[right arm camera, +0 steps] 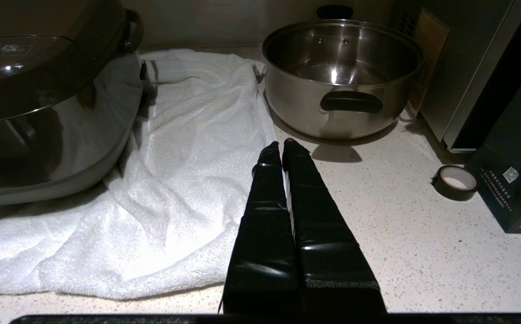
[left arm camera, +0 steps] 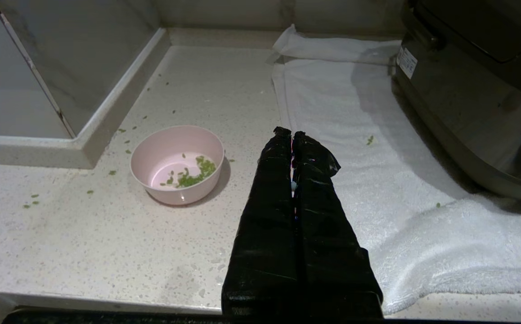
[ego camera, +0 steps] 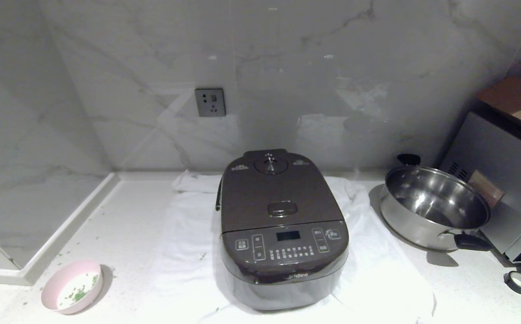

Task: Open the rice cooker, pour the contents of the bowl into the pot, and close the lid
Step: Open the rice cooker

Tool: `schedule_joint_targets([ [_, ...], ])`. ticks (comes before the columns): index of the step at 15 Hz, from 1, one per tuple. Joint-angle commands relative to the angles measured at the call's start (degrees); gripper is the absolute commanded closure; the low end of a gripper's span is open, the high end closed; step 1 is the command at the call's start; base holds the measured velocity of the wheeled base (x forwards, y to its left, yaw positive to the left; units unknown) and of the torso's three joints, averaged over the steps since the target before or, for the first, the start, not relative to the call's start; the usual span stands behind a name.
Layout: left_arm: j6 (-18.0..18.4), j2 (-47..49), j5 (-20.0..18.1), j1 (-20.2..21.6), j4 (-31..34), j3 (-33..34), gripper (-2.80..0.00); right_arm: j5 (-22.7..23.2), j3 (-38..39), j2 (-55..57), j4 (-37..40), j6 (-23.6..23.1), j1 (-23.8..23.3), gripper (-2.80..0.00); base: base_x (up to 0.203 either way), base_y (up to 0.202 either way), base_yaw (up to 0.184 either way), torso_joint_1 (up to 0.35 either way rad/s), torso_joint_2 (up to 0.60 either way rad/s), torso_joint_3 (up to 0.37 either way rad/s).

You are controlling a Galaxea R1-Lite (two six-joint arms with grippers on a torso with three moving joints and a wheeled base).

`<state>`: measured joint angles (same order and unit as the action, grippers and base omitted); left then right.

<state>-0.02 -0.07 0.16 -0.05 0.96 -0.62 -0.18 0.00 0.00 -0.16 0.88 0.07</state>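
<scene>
Rice cooker (ego camera: 283,229) sits on white towel (ego camera: 184,252), lid (ego camera: 278,193) down. Looks big, heavy; press oval button (ego camera: 282,209). Pink bowl (ego camera: 72,286) to left, light, slippery; pinch rim. Left gripper (left arm camera: 292,133), right gripper (right arm camera: 280,144) pressed together, empty.

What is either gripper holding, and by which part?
Nothing. The left gripper and right gripper are shut and empty; the pink bowl sits untouched on the counter.

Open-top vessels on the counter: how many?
2. The pink bowl sits front-left of the rice cooker, off the white towel. The steel pot stands to the cooker's right, beside the oven. The cooker's inner pot is hidden.
</scene>
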Motion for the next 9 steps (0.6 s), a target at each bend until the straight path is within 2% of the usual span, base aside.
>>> schedule_joint_targets([
  [1,0.02,-0.01,0.02,0.05,0.09,0.01,0.00,0.00,0.09,0.09,-0.02,0.00,0.01,0.00,0.000,0.000,0.000,0.000,0.00,0.000],
  [9,-0.07,-0.10,0.02,-0.12,0.09,0.01,0.00,0.00,0.09,0.09,-0.07,0.05,0.01,0.00,0.000,0.000,0.000,0.000,0.00,0.000],
])
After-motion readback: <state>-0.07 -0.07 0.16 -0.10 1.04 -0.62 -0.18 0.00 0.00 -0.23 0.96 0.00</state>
